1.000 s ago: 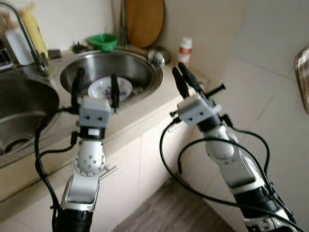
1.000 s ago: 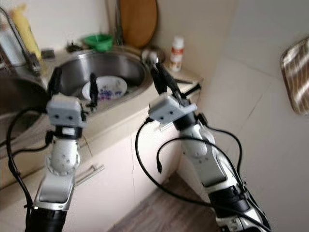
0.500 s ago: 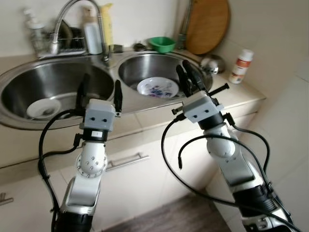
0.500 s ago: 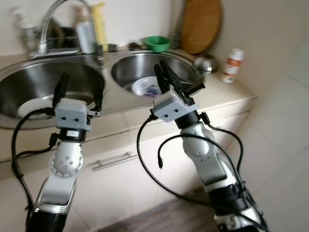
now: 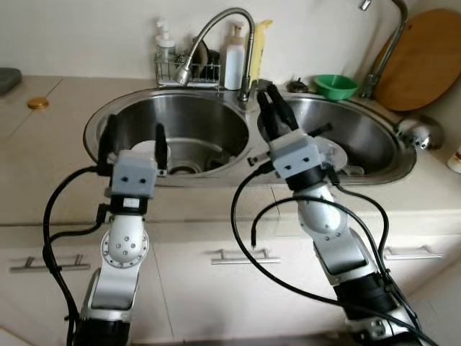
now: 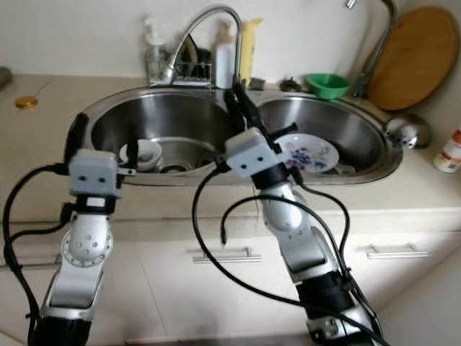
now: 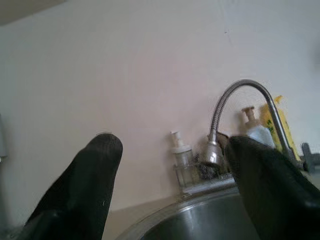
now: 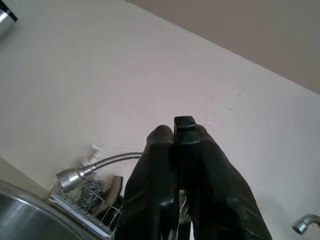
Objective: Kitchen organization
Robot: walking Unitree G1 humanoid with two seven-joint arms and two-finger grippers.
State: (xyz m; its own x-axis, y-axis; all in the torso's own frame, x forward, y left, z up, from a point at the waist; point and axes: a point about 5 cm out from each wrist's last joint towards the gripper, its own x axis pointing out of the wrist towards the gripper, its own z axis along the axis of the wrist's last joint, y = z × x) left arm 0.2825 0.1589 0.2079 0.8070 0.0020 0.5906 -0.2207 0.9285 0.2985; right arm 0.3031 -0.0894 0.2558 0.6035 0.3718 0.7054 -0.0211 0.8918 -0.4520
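I stand before a double sink set in a pale counter, both arms raised over its front edge. My left gripper points up in front of the left basin, its two black fingers spread wide with nothing between them. My right gripper rises above the divider between the two basins, its fingers closed on a thin black object. In the left basin a white bowl sits near the drain. In the right basin lies a white plate with a blue pattern, partly hidden behind my right arm. A curved steel faucet arches over the left basin from the back rim; behind it a wire rack holds a soap dispenser, and a white bottle stands beside the rack. A green bowl rests on the rim behind the right basin, with a round wooden board leaning against the wall beside it. A small gold lid lies on the counter well to the left.
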